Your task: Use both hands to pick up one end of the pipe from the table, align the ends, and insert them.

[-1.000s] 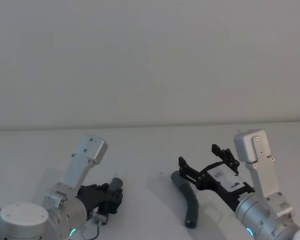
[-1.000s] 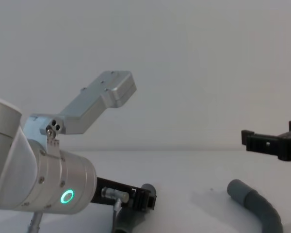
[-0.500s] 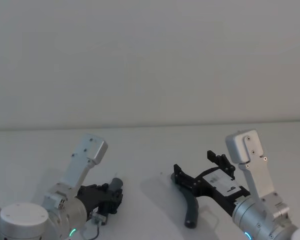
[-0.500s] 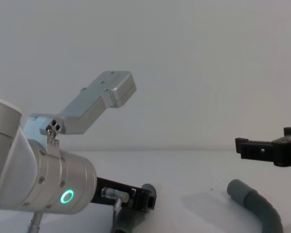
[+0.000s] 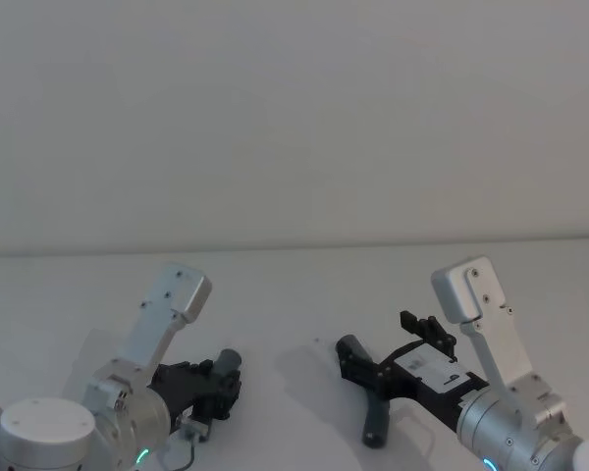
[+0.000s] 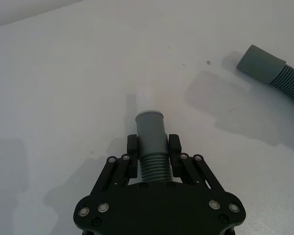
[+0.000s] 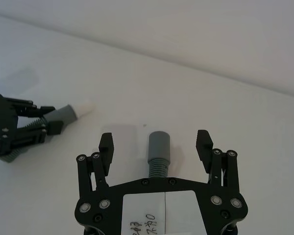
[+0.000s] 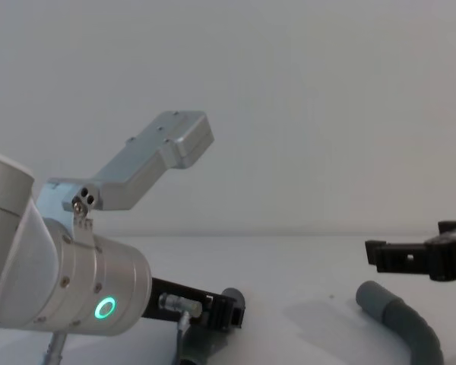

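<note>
Head view: the left gripper point(image 5: 222, 385) is clamped on one end of the pipe, the held end point(image 5: 229, 360), close to the table point(image 5: 275, 285). Well to the right of the left gripper, the right gripper point(image 5: 383, 343) hangs with fingers spread over the free end point(image 5: 348, 344). The ribbed pipe point(image 5: 376, 420) behind that end lies on the table.

Left wrist view: the left gripper point(image 6: 153, 148) pinches the smooth cuff of the held end point(image 6: 151, 125), where it meets the ribs. The free end point(image 6: 260, 59) lies well apart from it.

Right wrist view: the right gripper point(image 7: 156, 141) is wide open, a finger on either side of the free end point(image 7: 159, 147), neither touching it.

Chest view: right of the left gripper point(image 8: 223, 310), the right gripper point(image 8: 387, 257) hovers just above the free end point(image 8: 373, 295).
</note>
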{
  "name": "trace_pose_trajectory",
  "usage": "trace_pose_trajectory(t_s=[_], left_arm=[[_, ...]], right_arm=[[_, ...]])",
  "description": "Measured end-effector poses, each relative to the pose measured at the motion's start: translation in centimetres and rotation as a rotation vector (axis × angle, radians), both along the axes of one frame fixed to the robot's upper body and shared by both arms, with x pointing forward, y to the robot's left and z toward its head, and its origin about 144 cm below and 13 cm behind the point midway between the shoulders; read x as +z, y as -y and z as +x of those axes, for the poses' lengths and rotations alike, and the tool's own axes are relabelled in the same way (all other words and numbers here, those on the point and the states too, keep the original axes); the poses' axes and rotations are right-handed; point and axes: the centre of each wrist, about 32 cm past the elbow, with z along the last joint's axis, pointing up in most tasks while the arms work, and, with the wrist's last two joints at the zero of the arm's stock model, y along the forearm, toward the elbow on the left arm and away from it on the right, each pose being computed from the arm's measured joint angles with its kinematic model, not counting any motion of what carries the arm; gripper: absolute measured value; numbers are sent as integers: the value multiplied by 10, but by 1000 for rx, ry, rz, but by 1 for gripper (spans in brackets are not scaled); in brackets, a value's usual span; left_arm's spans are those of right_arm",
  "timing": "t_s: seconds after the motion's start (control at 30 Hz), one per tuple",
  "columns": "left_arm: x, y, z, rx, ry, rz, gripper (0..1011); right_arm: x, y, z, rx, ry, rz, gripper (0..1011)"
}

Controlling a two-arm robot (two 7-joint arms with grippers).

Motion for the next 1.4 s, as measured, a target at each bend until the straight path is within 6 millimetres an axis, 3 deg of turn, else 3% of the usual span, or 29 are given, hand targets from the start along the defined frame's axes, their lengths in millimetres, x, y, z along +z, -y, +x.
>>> trace_pose_trajectory(t_s=[1.4], left_arm=[[0, 0, 0, 0, 0, 0, 366]], right_arm=[[-19, 8, 24, 39, -144, -27, 1000]])
